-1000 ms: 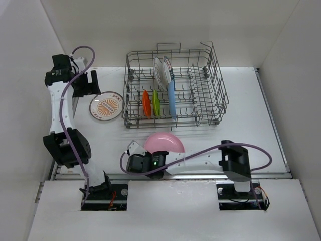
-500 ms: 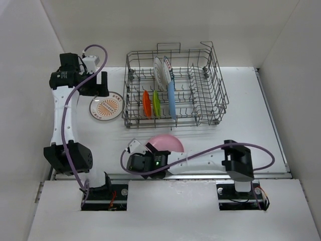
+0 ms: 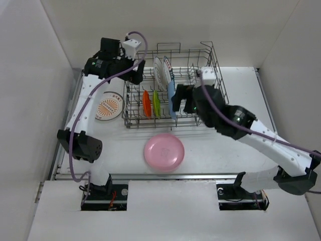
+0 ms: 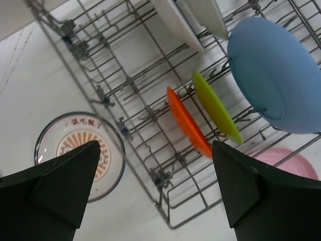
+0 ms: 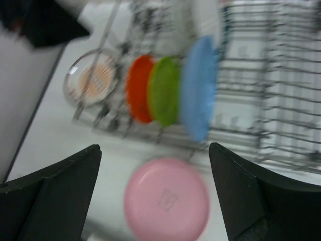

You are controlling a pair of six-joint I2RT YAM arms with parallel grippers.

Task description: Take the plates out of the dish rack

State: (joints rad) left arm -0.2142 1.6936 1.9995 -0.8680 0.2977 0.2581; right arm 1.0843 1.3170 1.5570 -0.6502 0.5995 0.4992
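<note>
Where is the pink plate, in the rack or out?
Out: the pink plate lies flat on the table, apart from the dish rack.

From my station I see a white tabletop (image 3: 256,90) boxed in by plain white walls: a back wall (image 3: 175,25), a left wall (image 3: 30,75) and a right wall (image 3: 296,65). A pale metal rail (image 3: 200,175) runs along its near edge. Nearer still lies a white panel (image 3: 170,216) with a left cutout (image 3: 120,193) and a right cutout (image 3: 225,193), both dark.

Plate lettering defies reading
Orange characters arc above the sunburst on the white plate (image 4: 85,131) left of the rack (image 4: 122,128).
</note>
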